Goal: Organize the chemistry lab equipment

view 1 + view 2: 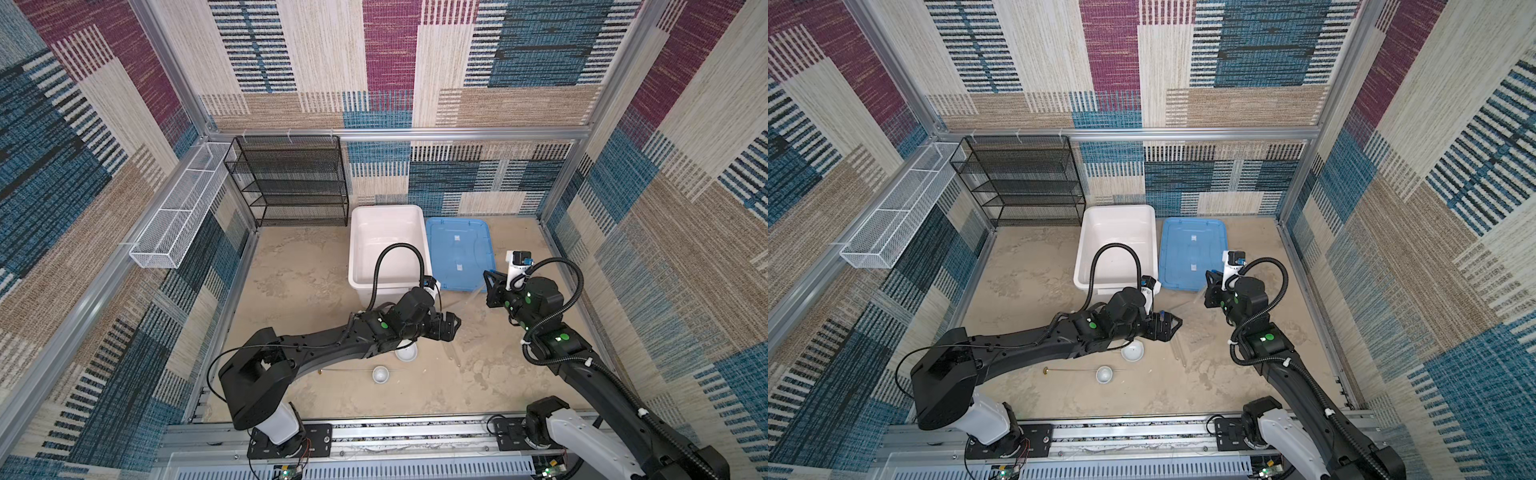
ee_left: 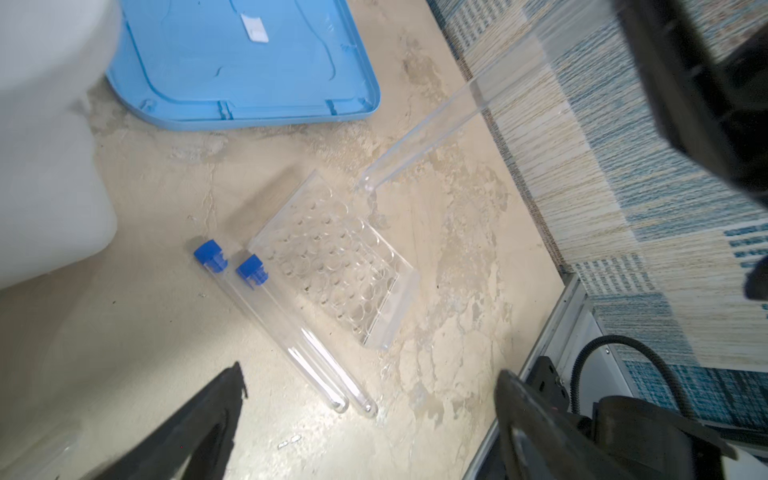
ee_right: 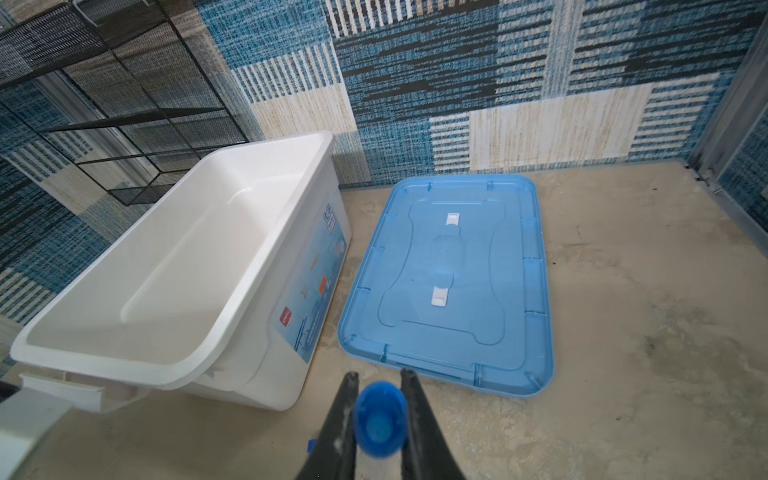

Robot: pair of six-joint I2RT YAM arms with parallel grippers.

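Two clear blue-capped tubes (image 2: 286,332) lie side by side on the table beside the flat clear plastic rack (image 2: 336,266). My left gripper (image 2: 370,370) hovers open over their round ends with nothing between its fingers; in a top view it (image 1: 451,326) points right. My right gripper (image 3: 380,374) is shut on a third tube just below its blue cap (image 3: 380,417). That tube (image 2: 436,129) slants down, its round end close to the rack's far corner. Two small white bowls (image 1: 406,352) (image 1: 380,374) and the brass-tipped rod (image 1: 1084,369) lie near the left arm.
The open white bin (image 1: 353,249) stands at the back with its blue lid (image 1: 459,253) flat on the table beside it. A black mesh shelf (image 1: 291,183) stands against the back wall. A white wire basket (image 1: 178,216) hangs on the left wall.
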